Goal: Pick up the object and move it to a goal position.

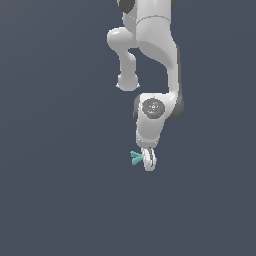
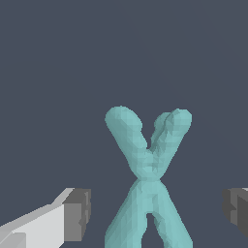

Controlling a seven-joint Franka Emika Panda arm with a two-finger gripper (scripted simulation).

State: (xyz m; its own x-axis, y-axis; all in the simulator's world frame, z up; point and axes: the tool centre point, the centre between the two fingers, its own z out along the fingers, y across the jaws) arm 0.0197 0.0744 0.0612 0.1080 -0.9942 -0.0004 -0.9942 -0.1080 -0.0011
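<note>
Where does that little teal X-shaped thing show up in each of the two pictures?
Exterior view: the teal X-shaped piece pokes out on the exterior view's left of the gripper, low on the arm.
Wrist view: the piece fills the middle, between the two grey fingertips, not touching them.
Shared landmark: the gripper itself.

The white arm hangs down from the top of the exterior view, its last link pointing straight down and ending in the hand. In the wrist view the hand's two grey fingertips stand wide apart, one on each side of the teal piece, touching neither side.
</note>
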